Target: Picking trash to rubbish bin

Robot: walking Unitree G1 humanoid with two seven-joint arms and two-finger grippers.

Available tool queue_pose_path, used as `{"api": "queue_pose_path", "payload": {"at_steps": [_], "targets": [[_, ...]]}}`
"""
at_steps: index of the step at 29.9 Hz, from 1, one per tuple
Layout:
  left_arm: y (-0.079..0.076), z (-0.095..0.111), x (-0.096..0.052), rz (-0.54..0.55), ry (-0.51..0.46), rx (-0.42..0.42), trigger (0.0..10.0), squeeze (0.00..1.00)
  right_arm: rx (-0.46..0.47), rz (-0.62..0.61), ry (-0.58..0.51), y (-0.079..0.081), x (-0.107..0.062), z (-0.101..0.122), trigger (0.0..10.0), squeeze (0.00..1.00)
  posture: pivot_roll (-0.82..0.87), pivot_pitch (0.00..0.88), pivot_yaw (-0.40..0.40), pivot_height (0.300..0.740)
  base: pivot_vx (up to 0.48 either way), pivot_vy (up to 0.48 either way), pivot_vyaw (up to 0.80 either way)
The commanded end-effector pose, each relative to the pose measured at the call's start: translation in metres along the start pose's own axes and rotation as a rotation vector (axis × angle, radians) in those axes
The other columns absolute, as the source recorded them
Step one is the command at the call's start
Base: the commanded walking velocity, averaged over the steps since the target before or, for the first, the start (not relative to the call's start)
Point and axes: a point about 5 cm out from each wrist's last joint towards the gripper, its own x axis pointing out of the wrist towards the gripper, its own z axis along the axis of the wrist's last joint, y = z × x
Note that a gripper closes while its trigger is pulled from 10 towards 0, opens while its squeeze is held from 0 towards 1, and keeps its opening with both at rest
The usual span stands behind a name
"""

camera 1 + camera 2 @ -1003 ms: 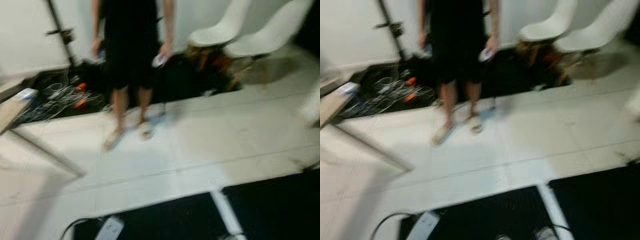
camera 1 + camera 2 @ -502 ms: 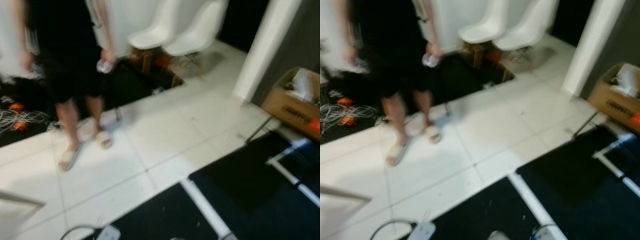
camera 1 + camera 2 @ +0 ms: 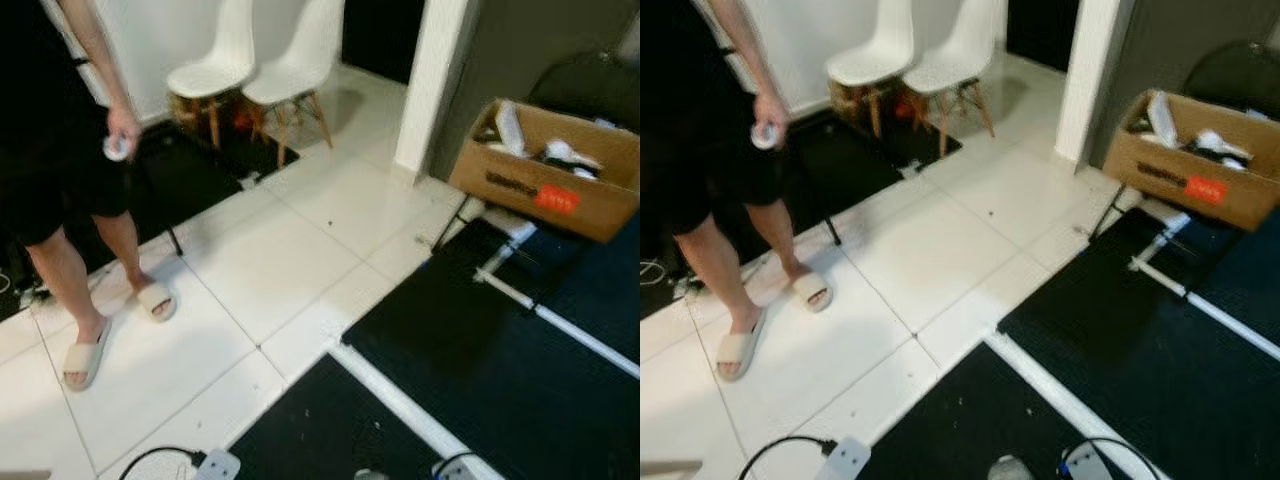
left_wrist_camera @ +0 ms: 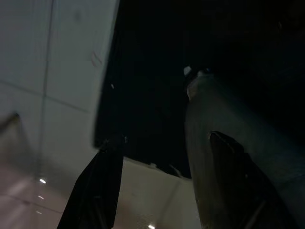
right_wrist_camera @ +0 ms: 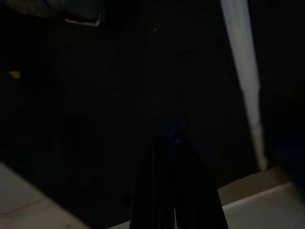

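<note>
The cardboard box (image 3: 545, 170) is seen off to the right, ahead of both grippers, tilted, its long side running left to right. An orange label (image 3: 556, 199) is stuck on its front next to dark print, none of it readable. Trash items (image 3: 510, 128) are piled inside.

The left gripper (image 4: 162, 186) is hung low over a black mat (image 3: 480, 370), fingers spread apart, nothing held. The right gripper (image 5: 167, 191) is pointed down at dark flooring, fingers pressed together, a small blue item gripped.

A person (image 3: 60, 150) is stood to the left, a small white object (image 3: 117, 148) held in one hand. Two white chairs (image 3: 250, 70) are parked by the wall.
</note>
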Motion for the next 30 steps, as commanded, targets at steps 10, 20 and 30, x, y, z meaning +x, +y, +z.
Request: {"api": "queue_pose_path", "payload": {"at_steps": [10,20,30], "targets": [[0.010,-0.005,-0.002,0.029,0.024,0.019,10.0,0.00,-0.011,0.013,-0.008,0.007,0.000,0.004,10.0,0.00,-0.18,0.023,0.108,0.740,0.000,0.000,-0.78],[0.020,-0.008,-0.004,0.078,0.017,-0.067,10.0,0.00,-0.055,0.007,-0.005,-0.001,0.000,0.001,10.0,0.00,-0.13,0.004,0.076,0.740,0.000,0.000,-0.78],[0.019,-0.017,-0.006,0.089,0.040,-0.109,10.0,0.00,-0.081,-0.013,-0.019,-0.009,-0.001,0.005,10.0,0.00,-0.10,0.000,0.057,0.740,0.000,0.000,-0.78]]}}
